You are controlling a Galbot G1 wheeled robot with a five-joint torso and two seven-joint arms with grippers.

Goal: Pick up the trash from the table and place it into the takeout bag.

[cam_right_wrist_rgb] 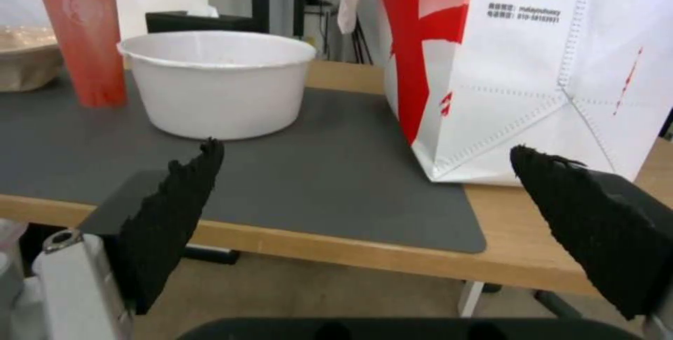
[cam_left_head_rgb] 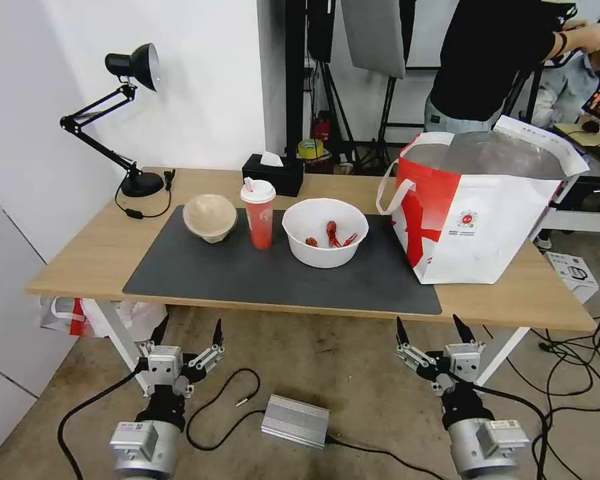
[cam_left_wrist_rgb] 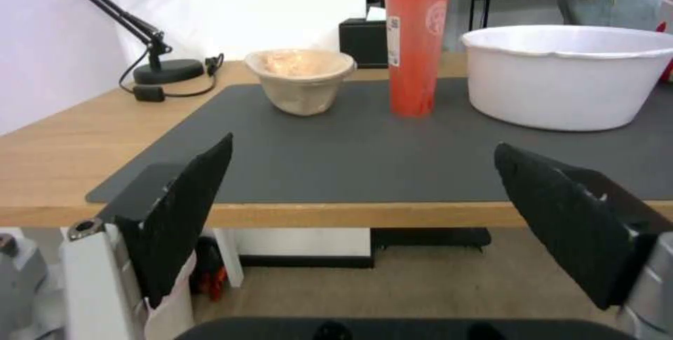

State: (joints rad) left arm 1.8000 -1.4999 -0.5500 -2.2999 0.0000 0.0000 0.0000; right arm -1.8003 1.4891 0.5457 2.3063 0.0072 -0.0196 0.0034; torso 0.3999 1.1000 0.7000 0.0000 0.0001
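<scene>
Trash, head view: three items stand in a row on the dark grey mat (cam_left_head_rgb: 280,280) of the table (cam_left_head_rgb: 80,260): a beige pulp bowl (cam_left_head_rgb: 209,217), a tall red cup (cam_left_head_rgb: 259,215) with a white lid, and a wide white bowl (cam_left_head_rgb: 325,231) with red crayfish scraps inside.
Takeout bag, head view: the takeout bag (cam_left_head_rgb: 477,213) stands upright just beside the white bowl, its mouth open and the silver lining visible.
Grippers, head view: the left gripper (cam_left_head_rgb: 187,331) and the right gripper (cam_left_head_rgb: 431,328) hang below the near table edge, both with fingers spread wide and nothing between them.
Left wrist view: the left gripper (cam_left_wrist_rgb: 361,172) looks along the tabletop at the pulp bowl (cam_left_wrist_rgb: 300,80), rough and fibrous with a thin wavy rim, the red cup (cam_left_wrist_rgb: 415,40), smooth and slightly tapered, and the white bowl (cam_left_wrist_rgb: 571,74).
Right wrist view: the right gripper (cam_right_wrist_rgb: 365,182) faces the white bowl (cam_right_wrist_rgb: 217,85), of smooth plastic with a rolled rim, and the takeout bag (cam_right_wrist_rgb: 533,67), of stiff woven fabric with folded creases.
Step in hand: none of the trash is picked yet; it seems a first reach is to be chosen.
Advice: the right arm is nearer to the white bowl and the bag. A pinch on the bowl wall should keep the bowl level, so the scraps do not fall out.
Risk: the tall cup probably tips easily if it is pushed.
</scene>
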